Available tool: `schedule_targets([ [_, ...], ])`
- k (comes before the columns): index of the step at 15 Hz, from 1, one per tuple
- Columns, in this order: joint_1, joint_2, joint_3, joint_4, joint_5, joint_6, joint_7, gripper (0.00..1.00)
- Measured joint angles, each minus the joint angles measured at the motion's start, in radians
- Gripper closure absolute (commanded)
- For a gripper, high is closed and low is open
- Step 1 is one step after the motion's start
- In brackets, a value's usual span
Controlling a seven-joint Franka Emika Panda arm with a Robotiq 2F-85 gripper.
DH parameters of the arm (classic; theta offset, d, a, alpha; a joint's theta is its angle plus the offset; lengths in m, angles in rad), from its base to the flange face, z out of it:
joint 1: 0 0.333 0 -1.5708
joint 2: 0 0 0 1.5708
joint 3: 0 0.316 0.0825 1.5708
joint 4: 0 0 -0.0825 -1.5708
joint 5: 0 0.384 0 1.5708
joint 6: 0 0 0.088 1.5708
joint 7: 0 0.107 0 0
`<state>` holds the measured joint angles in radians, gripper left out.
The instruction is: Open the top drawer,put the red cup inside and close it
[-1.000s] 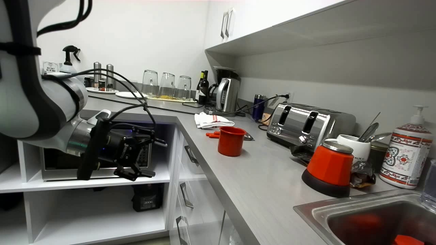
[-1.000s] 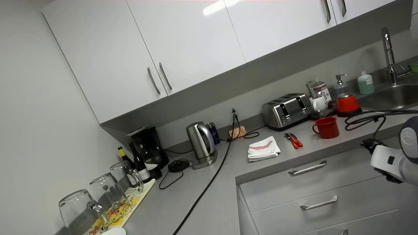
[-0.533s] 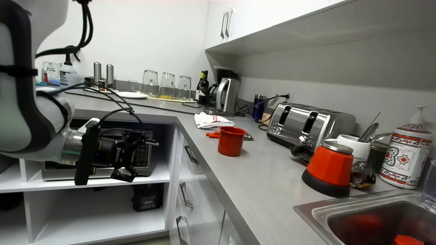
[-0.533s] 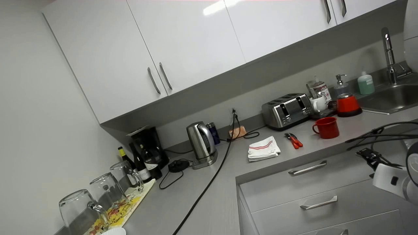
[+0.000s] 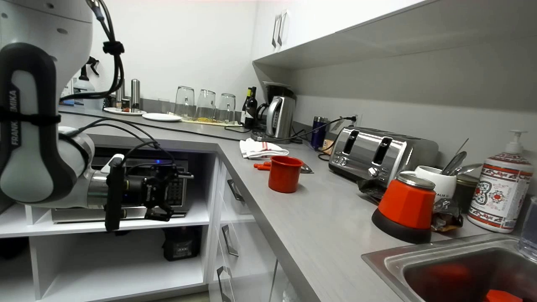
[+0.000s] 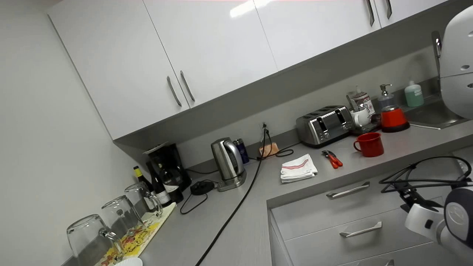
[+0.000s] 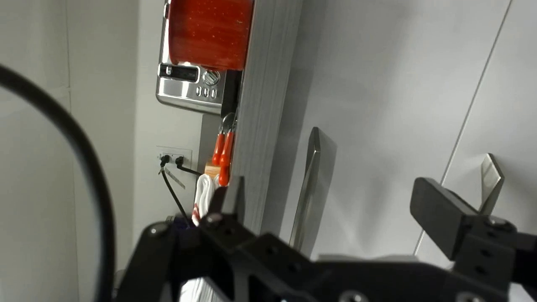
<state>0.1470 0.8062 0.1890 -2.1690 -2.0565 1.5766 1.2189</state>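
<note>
The top drawer (image 6: 314,216) is closed, its white front flush with the fronts below. Its slim silver handle (image 6: 348,190) shows in both exterior views. On the counter above it stands the red cup (image 6: 371,145), upright, side handle facing left in that exterior view. My gripper (image 5: 178,195) hangs below counter height, out in front of the drawers. In the wrist view, turned sideways, the jaws of the gripper (image 7: 335,205) are wide apart with nothing held. The drawer's bar handle (image 7: 309,188) appears between the fingers in that view, beyond them and nearer the left one.
Counter edge (image 7: 268,117) runs just above the drawer front. Red-handled pliers (image 6: 333,159), a folded white towel (image 6: 298,168) and a toaster (image 6: 325,125) are near the cup. A lower drawer handle (image 6: 361,229) sits beneath. Loose cables (image 6: 421,181) hang over the arm.
The arm has come down, and in an exterior view the gripper has shifted left and lower, toward the drawer fronts. Its jaws stay open. Cup and drawer have not moved.
</note>
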Motion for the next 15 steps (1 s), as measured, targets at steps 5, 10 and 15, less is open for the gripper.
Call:
schedule_targets([
  [5,-0.006,0.070,-0.018,0.116,-0.002,-0.032,0.002,0.00],
  [10,-0.002,0.132,-0.024,0.206,-0.021,-0.050,0.002,0.21],
  [15,-0.002,0.195,-0.031,0.300,-0.024,-0.055,-0.001,0.43],
])
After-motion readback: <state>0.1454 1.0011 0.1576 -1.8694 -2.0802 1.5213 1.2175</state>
